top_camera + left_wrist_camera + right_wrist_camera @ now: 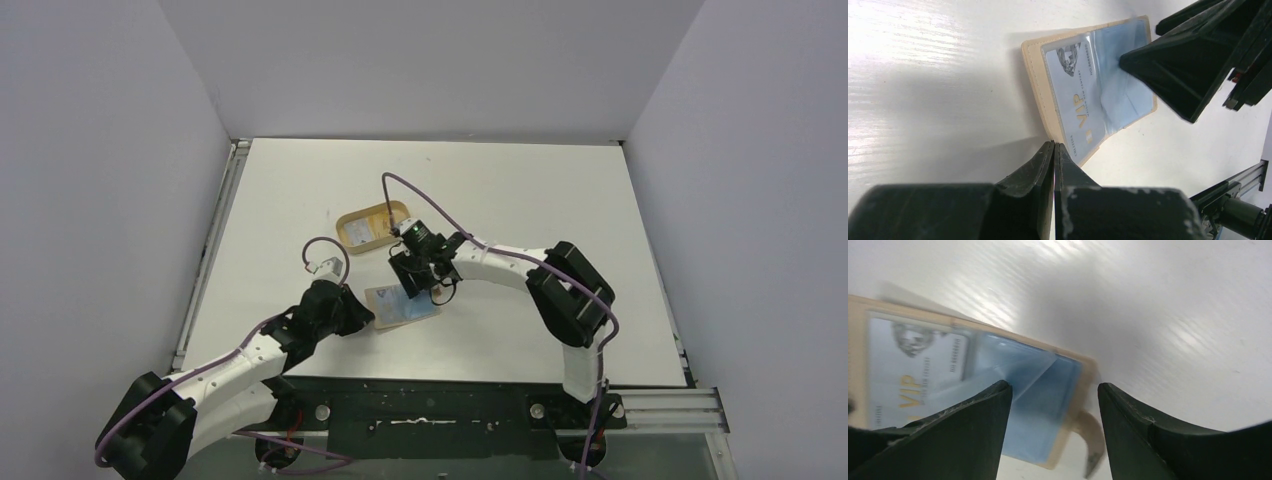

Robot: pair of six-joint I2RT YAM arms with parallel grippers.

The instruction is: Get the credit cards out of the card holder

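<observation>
The tan card holder (398, 306) lies open and flat on the white table. Light blue credit cards sit in its pockets: one marked VIP (1075, 107) behind clear plastic, and a plain blue one (1040, 405) beside it. My left gripper (1054, 145) is shut on the holder's (1034, 75) near edge. My right gripper (1053, 387) is open, low over the holder's far half, one finger (978, 420) over the blue card, the other past the tan rim (1089, 371). The snap tab (1093, 432) lies between them.
An oval tan tray (372, 226) with a yellow inside and a white-and-yellow item stands behind the holder. The right gripper's black fingers (1178, 70) reach over the holder in the left wrist view. A metal rail (1243, 180) runs along the table's near edge.
</observation>
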